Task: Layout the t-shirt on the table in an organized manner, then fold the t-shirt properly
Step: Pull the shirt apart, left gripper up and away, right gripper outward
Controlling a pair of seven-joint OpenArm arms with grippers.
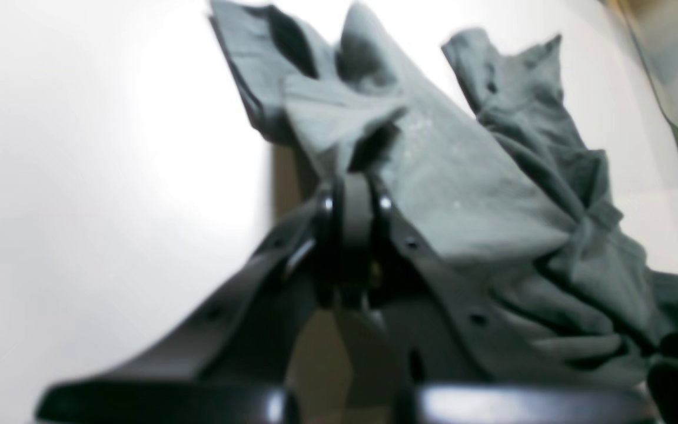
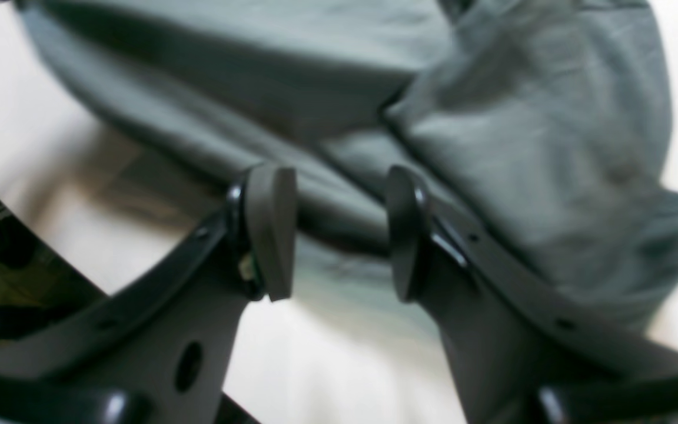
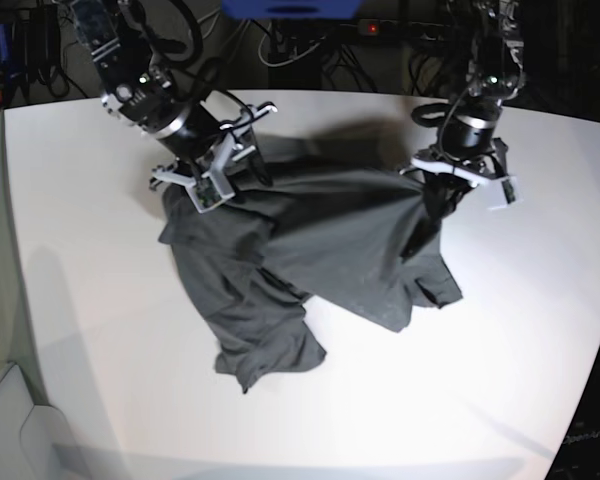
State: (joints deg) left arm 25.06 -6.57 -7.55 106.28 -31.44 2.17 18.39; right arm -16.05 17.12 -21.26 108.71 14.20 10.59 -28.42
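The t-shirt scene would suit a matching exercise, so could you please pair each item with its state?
1. left gripper
2. right gripper
3. t-shirt
4. table

A. white and matte
B. open beside the cloth
C. crumpled, partly lifted
D. shut on the cloth

Pairs: 1-D, 2-B, 3-C, 4-A

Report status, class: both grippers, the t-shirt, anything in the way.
Left gripper shut on t-shirt, lifting a pinch. Right gripper open, fingers at the cloth, no grip. T-shirt crumpled on table. Nothing in the way.
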